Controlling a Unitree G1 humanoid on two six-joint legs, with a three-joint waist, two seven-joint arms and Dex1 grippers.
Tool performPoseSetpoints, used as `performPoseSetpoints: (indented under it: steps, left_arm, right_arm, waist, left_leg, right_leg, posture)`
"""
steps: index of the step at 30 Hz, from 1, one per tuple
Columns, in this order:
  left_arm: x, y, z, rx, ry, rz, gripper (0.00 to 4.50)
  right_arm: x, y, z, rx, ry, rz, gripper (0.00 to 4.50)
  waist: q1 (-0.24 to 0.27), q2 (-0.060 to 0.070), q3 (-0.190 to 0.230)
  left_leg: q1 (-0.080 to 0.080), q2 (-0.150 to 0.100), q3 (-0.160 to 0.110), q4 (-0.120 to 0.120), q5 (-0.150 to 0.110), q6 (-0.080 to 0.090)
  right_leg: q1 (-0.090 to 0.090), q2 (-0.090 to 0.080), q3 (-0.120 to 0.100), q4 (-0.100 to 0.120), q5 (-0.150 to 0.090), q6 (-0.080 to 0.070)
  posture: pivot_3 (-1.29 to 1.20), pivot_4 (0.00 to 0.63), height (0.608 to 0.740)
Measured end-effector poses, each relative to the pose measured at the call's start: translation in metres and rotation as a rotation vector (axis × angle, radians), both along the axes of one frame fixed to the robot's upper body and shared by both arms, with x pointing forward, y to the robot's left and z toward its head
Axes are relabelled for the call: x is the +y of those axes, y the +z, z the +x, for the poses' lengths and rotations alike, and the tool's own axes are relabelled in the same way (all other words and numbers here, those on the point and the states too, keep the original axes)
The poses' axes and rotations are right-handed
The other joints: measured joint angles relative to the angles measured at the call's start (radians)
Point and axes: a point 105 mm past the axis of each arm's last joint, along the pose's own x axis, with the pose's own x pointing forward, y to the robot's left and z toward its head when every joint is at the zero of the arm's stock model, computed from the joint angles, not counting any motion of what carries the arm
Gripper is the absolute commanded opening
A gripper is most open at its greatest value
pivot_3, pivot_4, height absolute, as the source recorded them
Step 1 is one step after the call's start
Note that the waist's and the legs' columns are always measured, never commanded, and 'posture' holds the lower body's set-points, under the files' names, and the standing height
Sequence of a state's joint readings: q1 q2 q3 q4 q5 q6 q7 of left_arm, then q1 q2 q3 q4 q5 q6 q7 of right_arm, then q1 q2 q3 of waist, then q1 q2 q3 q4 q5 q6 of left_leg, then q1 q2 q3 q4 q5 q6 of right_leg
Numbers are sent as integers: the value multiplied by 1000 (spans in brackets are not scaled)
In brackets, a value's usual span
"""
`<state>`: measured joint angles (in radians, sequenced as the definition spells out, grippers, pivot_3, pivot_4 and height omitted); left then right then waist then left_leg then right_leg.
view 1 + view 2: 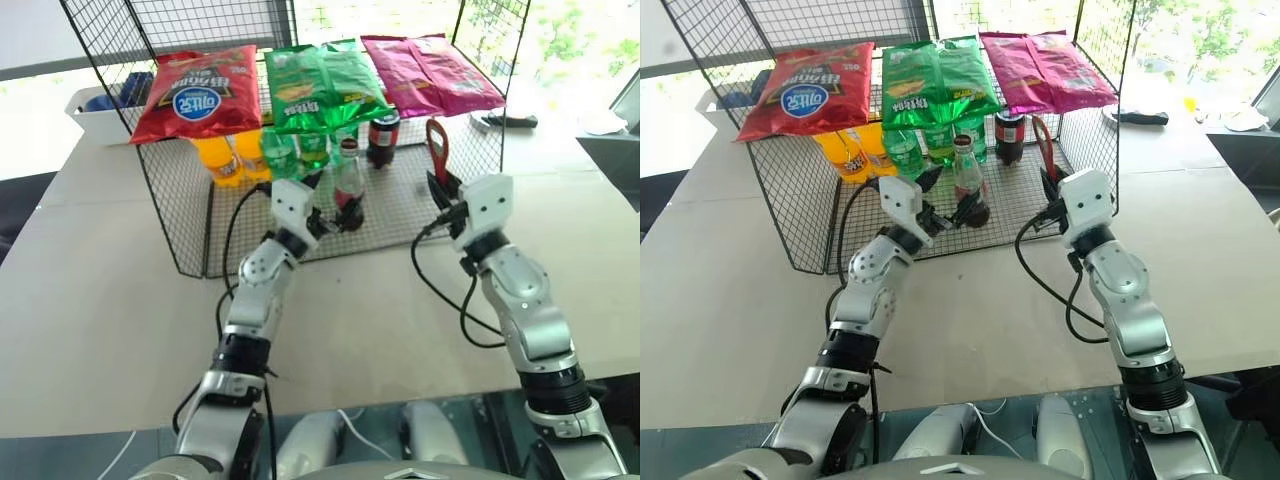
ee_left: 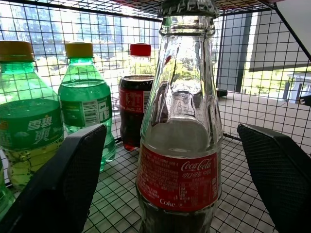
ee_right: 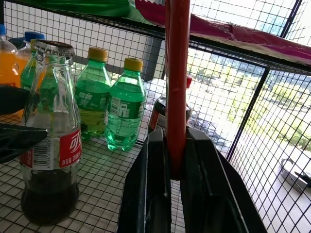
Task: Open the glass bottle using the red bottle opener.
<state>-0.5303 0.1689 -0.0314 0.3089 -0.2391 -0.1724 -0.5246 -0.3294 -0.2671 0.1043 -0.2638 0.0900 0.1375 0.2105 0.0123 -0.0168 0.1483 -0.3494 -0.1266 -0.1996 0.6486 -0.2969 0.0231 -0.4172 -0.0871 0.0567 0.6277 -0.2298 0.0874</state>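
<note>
The glass bottle (image 2: 180, 145) stands upright on the wire rack's floor, cap on, with dark cola in its lower part and a red label. My left gripper (image 1: 335, 205) is open, one finger (image 2: 63, 184) on each side of the bottle's body with a gap to the glass. My right gripper (image 1: 441, 190) is shut on the handle of the red bottle opener (image 1: 437, 150), which points upward, to the right of the bottle (image 3: 51, 141) and apart from it. The opener's ring head is out of the right wrist view.
A black wire rack (image 1: 180, 230) holds green bottles (image 2: 85, 102), orange bottles (image 1: 220, 160) and a dark plastic cola bottle (image 1: 383, 138) behind the glass bottle. Red, green and magenta chip bags (image 1: 325, 85) lie on its top shelf. A white bin (image 1: 95, 112) sits at the back left.
</note>
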Motion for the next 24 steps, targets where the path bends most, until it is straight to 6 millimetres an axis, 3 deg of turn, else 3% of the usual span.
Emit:
performPoseSetpoints:
  steps: [5, 15, 18, 20, 21, 24]
  left_arm:
    - [-8, 8, 10, -9, -43, -7, 4448]
    - [-18, -3, 27, 64, -61, 40, 4448]
    - [-18, -4, 29, 76, -63, 41, 3691]
    - [-19, -3, 29, 76, -72, 35, 2738]
    - [-19, -3, 29, 78, -74, 32, 2532]
    - [-19, -4, 29, 77, -69, 48, 2573]
  right_arm:
    - [1, 0, 0, -10, -1, 0, 0]
    - [4, -1, -1, -9, -2, -2, 0]
    - [4, -2, -1, -9, 3, -4, 0]
    - [4, -2, -1, -10, 4, -6, 0]
    - [5, -2, -1, -9, 5, -6, 0]
    - [5, -3, -1, -8, 6, -7, 0]
  waist:
    - [0, 0, 0]
    - [-2, 0, 0]
    - [-3, 0, 0]
    - [-3, 0, 0]
    - [-4, 0, 0]
    - [-7, 0, 0]
  left_leg:
    - [0, 0, 0, 0, 0, 0]
    - [0, 0, -1, 1, 0, 0]
    - [0, 0, -1, 1, 0, 0]
    - [0, 0, -1, 1, 0, 0]
    - [0, 0, -1, 1, 0, 0]
    - [0, 0, -1, 1, 0, 0]
  right_leg:
    - [0, 0, 0, 0, 0, 0]
    - [0, 0, 0, 1, 0, 0]
    - [0, 0, 0, 1, 0, 0]
    - [0, 0, 0, 1, 0, 0]
    - [0, 0, 0, 1, 0, 0]
    - [0, 0, 0, 1, 0, 0]
  posture:
    - [0, 150, 740]
    - [0, 150, 740]
    - [0, 150, 740]
    - [0, 150, 740]
    - [0, 150, 740]
    - [0, 150, 740]
